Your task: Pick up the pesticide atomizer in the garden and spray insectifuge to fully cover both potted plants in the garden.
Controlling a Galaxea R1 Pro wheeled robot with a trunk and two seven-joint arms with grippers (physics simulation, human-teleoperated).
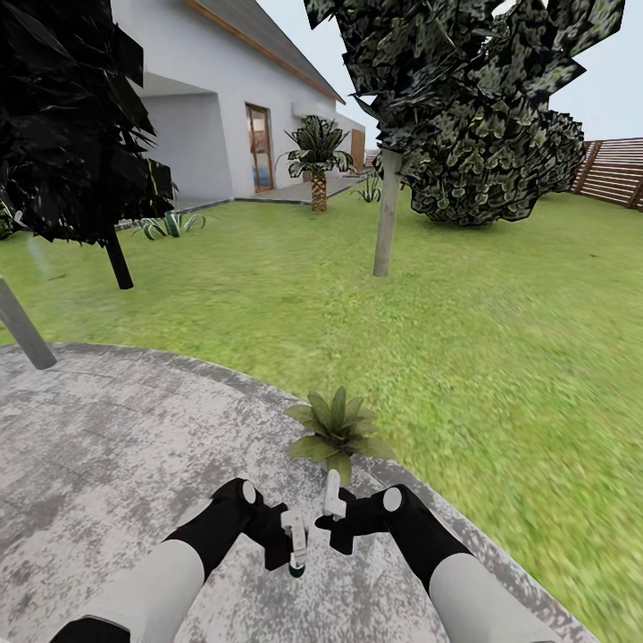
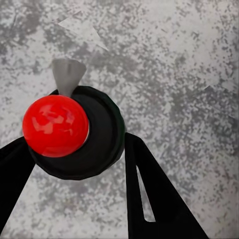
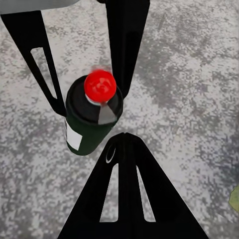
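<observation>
Grey mottled concrete of the patio lies under both arms, meeting the green lawn along a curved edge. The left gripper holds the pesticide atomizer, its black fingers pressed to either side of the dark bottle; from the left wrist camera the bottle is seen end-on, so its label is hidden and little more than a red cap and a pale nozzle can be made out. The right wrist camera shows the dark green body, a white label patch and the same red top, with the left gripper's fingers flanking it. The right gripper sits just beside the atomizer; both of its fingers show side by side in the foreground of its own camera, so its jaws are together. One potted plant, a rosette of pointed green leaves, stands near the patio's edge just beyond the grippers; its pot is hidden behind a leaf and the right gripper. Farther off, a palm stands before the white house, a slatted wooden fence is cut off at the right, and a grey post leans in at the left edge.
</observation>
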